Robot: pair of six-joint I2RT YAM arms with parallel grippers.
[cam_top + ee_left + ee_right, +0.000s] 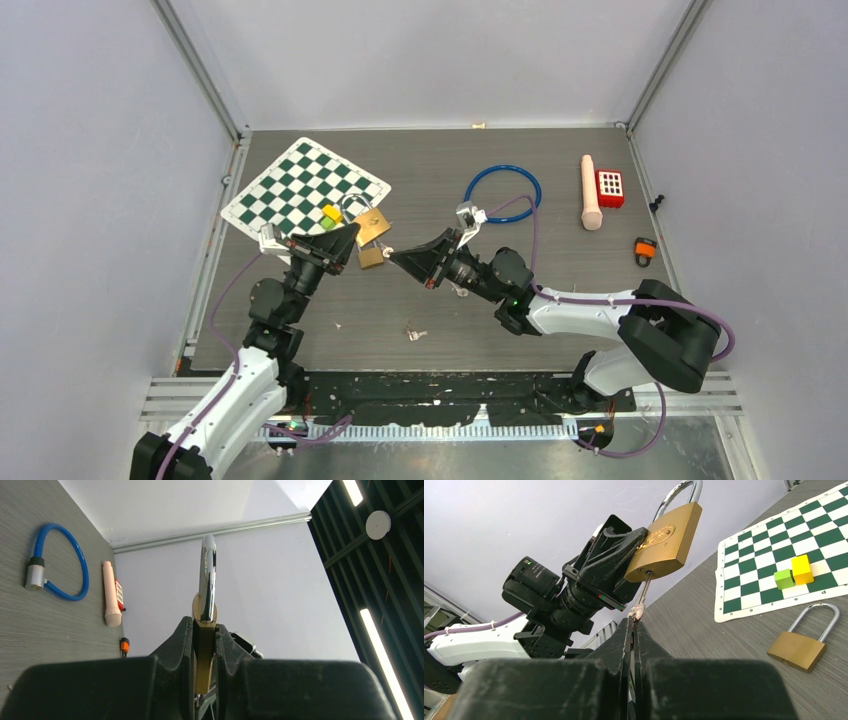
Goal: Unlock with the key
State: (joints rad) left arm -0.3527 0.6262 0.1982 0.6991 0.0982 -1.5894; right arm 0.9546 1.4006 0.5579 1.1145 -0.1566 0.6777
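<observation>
My left gripper (355,238) is shut on a brass padlock (373,227) and holds it off the table, shackle up. The left wrist view shows that padlock (204,650) edge-on between the fingers of the left gripper (205,622). From the right wrist view the padlock (666,542) shows its keyhole underneath. A silver key (642,594) runs up into that keyhole. My right gripper (634,621) is shut on the key's head. From above, the right gripper (393,254) meets the key (387,249) just below the lock.
A second brass padlock (798,649) lies on the table below the held one. Green (784,578) and yellow (802,569) blocks sit on the chessboard (296,185). A blue cable lock (502,190), beige cylinder (591,192), red lock (610,187), orange lock (645,249) and loose keys (413,333) lie around.
</observation>
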